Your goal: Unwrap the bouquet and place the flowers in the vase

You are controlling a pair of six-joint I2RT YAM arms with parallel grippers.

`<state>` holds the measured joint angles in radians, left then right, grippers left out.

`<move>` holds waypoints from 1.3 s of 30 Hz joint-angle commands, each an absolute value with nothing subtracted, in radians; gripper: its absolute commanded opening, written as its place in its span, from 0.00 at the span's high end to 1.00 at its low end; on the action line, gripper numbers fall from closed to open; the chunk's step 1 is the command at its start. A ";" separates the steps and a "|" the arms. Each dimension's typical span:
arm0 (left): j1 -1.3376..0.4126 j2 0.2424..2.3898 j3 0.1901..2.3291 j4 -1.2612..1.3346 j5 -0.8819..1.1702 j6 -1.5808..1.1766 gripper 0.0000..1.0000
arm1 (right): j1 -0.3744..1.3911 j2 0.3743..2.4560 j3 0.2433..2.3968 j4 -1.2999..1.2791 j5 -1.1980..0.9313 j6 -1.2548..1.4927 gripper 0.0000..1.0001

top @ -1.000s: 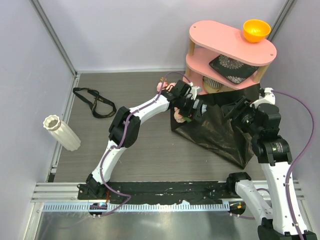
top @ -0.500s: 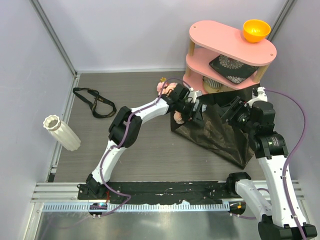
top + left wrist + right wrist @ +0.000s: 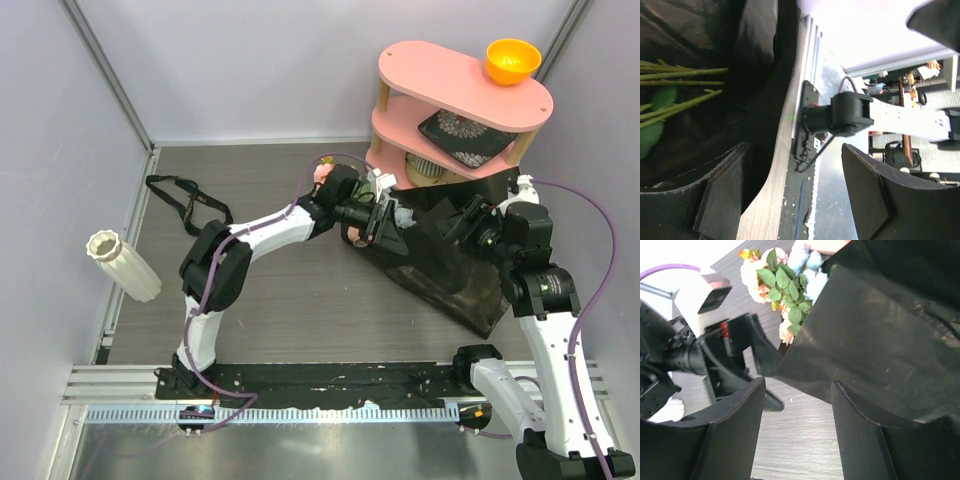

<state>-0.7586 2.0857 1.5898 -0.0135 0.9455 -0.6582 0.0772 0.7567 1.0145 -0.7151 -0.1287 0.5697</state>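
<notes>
The bouquet lies by the pink shelf, its black paper [image 3: 450, 275] spread open toward the front right. Pink and peach flowers [image 3: 322, 176] poke out at its far left end. In the right wrist view the flowers [image 3: 785, 280] show blooms and leaves above the paper [image 3: 880, 340]. My left gripper [image 3: 385, 230] is open at the paper's left edge; its view shows green stems [image 3: 682, 75] inside the dark paper [image 3: 755, 50], with one finger [image 3: 720, 195] against the paper. My right gripper [image 3: 470, 225] hovers open over the paper's upper part. The cream ribbed vase [image 3: 122, 265] stands upright at far left.
A black ribbon [image 3: 185, 202] lies loose at the back left. The pink three-tier shelf [image 3: 420, 75] carries an orange bowl [image 3: 513, 60], a floral black plate [image 3: 465, 135] and a ribbed white cup [image 3: 430, 170]. Grey walls close in both sides.
My left arm's elbow has swung left and its gripper has turned and pushed in at the paper's edge, jaws slightly narrower. The right arm has barely moved.
</notes>
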 commanded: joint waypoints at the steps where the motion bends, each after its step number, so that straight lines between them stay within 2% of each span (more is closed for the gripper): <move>1: -0.772 1.978 1.446 0.175 1.045 -0.744 0.25 | 0.078 0.742 1.130 -0.771 -0.034 0.526 0.39; 6: -0.776 1.818 1.246 0.331 1.065 -0.778 0.25 | 0.080 0.791 1.224 -0.831 0.094 0.529 0.38; 13: -0.776 1.683 1.091 0.158 1.043 -0.658 0.23 | 0.078 0.903 1.198 -0.784 0.014 0.577 0.39; 16: -0.778 1.573 1.017 0.146 1.020 -0.644 0.22 | 0.080 0.960 1.108 -0.779 -0.073 0.581 0.43; 18: -0.776 1.505 1.008 0.051 0.990 -0.565 0.18 | 0.089 0.962 0.976 -0.740 -0.185 0.600 0.51; 19: -0.776 1.432 1.023 -0.065 0.936 -0.533 0.18 | 0.124 0.948 0.921 -0.721 -0.201 0.618 0.52; 22: -0.770 1.329 1.096 -0.255 0.836 -0.412 0.15 | 0.284 0.863 0.716 -0.678 -0.121 0.704 0.52; 24: -0.764 1.302 1.143 -0.304 0.802 -0.390 0.15 | 0.362 0.825 0.655 -0.658 -0.068 0.795 0.52; 27: -0.761 1.318 1.238 -0.318 0.772 -0.406 0.12 | 0.474 0.773 0.542 -0.620 -0.045 0.870 0.52; 30: -0.761 1.412 1.249 -0.209 0.811 -0.521 0.13 | 0.491 0.756 0.499 -0.627 -0.014 0.894 0.52; 32: -0.775 1.516 1.247 -0.121 0.837 -0.628 0.19 | 0.491 0.764 0.553 -0.659 0.056 0.862 0.51; 33: -0.785 1.546 1.244 -0.108 0.839 -0.649 0.23 | 0.489 0.770 0.589 -0.717 0.172 0.848 0.50; 36: -0.848 1.618 1.220 -0.069 0.813 -0.663 0.26 | 0.485 0.798 0.698 -0.781 0.337 0.830 0.41; 39: -0.908 1.635 1.148 -0.029 0.781 -0.685 0.26 | 0.465 0.839 0.776 -0.788 0.416 0.845 0.39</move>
<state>-0.8280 1.6344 1.2221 -0.1028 0.8028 -0.6163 0.4843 0.8085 0.6563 -0.7765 0.2016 0.8288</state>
